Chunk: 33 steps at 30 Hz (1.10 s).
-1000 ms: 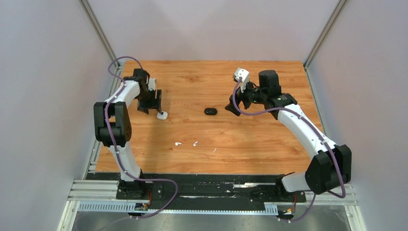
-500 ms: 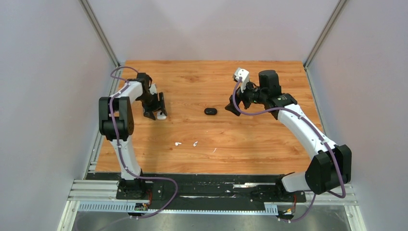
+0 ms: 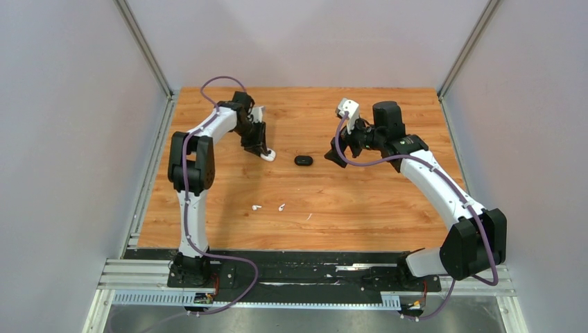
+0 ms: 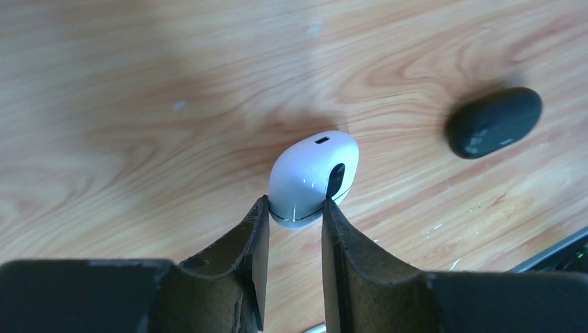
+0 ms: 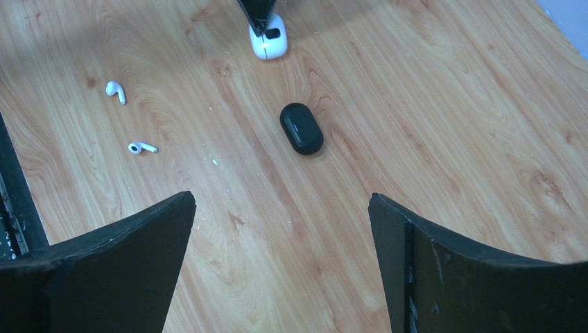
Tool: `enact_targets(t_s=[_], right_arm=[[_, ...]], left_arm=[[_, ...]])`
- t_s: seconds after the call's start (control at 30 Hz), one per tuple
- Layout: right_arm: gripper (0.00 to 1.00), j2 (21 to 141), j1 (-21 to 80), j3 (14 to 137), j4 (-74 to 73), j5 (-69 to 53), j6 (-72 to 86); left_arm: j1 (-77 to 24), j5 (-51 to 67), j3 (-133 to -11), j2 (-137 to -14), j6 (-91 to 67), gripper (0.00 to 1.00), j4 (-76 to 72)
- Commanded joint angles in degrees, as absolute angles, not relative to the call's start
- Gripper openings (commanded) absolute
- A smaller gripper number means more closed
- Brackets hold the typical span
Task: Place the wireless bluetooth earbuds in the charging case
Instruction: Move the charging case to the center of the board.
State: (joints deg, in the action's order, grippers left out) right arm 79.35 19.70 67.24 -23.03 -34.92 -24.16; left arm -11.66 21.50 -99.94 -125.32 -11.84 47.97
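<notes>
So it's barely started: the left gripper (image 4: 295, 208) pinches the white charging case (image 4: 312, 177) mid-table, the right gripper (image 5: 281, 201) hangs wide open, and both earbuds (image 5: 115, 90) lie loose on the wooden table (image 3: 388, 208), neither inserted yet.

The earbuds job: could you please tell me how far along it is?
Done: nothing inserted yet. In hand: the left pincer grips the white charging case, beside a black oval object. Remaining: both earbuds lie loose on the table; the right pincer hangs open, empty.
</notes>
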Motion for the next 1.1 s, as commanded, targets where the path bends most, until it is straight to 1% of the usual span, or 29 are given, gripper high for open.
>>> enact_targets(t_s=[0.0,0.13,0.2,0.23,0.37,0.43,0.6,0.7,0.77,0.8,0.9,0.93,1.0,1.07], right_arm=[[0.97,78.1,19.8,67.7,-22.3,-34.6,-25.5],[0.97,77.9,19.8,67.0,-22.2,-34.4,-25.9],[0.97,78.0,19.8,66.7,-22.1,-34.7,-25.7],[0.97,78.0,19.8,66.6,-22.0,-35.0,-25.7],[0.97,78.6,19.8,66.1,-21.8,-35.3,-25.5],[0.96,79.0,19.8,66.2,-21.6,-35.4,-25.5],[0.96,79.9,19.8,66.0,-21.4,-36.8,-24.8],[0.96,80.4,19.8,66.0,-21.4,-38.0,-23.9],[0.95,80.5,19.8,65.9,-21.3,-38.1,-23.5],[0.95,80.5,19.8,65.9,-21.1,-38.1,-23.5],[0.95,80.2,19.8,65.8,-21.2,-37.7,-23.5],[0.95,79.8,19.8,65.7,-21.2,-37.5,-23.6],[0.95,79.4,19.8,65.2,-21.3,-37.5,-24.0],[0.95,79.0,19.8,64.6,-21.2,-38.4,-25.5]], left_arm=[[-14.9,20.0,-103.5,-130.5,-2.4,0.27,48.9],[-15.4,18.0,-105.9,-130.8,0.8,0.26,49.4],[-15.4,19.7,-106.5,-130.5,3.4,0.24,49.8],[-15.4,21.0,-106.6,-130.4,4.3,0.21,49.9],[-15.4,29.2,-106.8,-129.2,8.0,0.11,50.5],[-15.4,33.5,-106.4,-128.0,10.1,0.09,50.9],[-15.5,47.3,-101.4,-122.3,17.3,0.05,51.0],[-16.4,50.4,-100.8,-121.8,21.0,0.04,53.8],[-17.1,48.9,-100.9,-122.3,20.4,0.07,53.9],[-17.2,47.4,-100.4,-122.6,19.6,0.11,53.0],[-17.5,46.6,-98.3,-122.4,14.4,0.16,47.8],[-17.6,45.9,-98.2,-122.4,13.4,0.2,46.9],[-17.7,42.9,-98.0,-122.2,8.8,0.28,43.8],[-17.6,36.1,-97.6,-120.6,3.6,0.33,41.7]])
